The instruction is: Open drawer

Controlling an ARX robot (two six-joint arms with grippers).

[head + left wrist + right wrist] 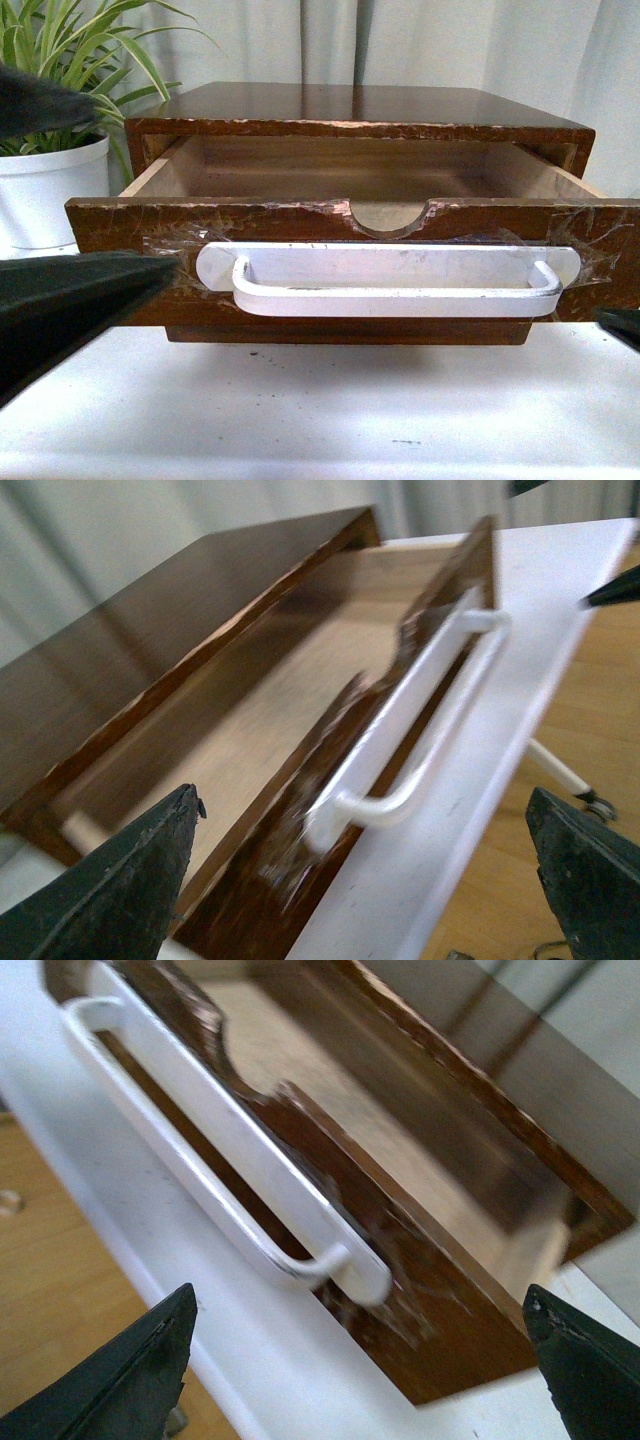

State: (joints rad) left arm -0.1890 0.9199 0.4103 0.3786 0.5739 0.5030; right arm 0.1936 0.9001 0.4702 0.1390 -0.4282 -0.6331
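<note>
The dark brown drawer (300, 225) stands pulled well out of its case (350, 105), showing pale wood inside. Its long white handle (400, 300) is taped across the scratched front, below a half-round notch (390, 215). My left gripper (365, 810) is open and empty, its fingers (70, 310) spread in front of the handle's left end (380, 805) without touching it. My right gripper (360, 1298) is open and empty, spread near the handle's right end (330, 1260). Only one of its fingertips (622, 325) shows in the front view.
The case sits on a white table (350, 410). A white pot (50, 190) with a green striped plant stands at the back left beside the case. Pale curtains hang behind. A wooden floor (560, 710) shows beyond the table edge.
</note>
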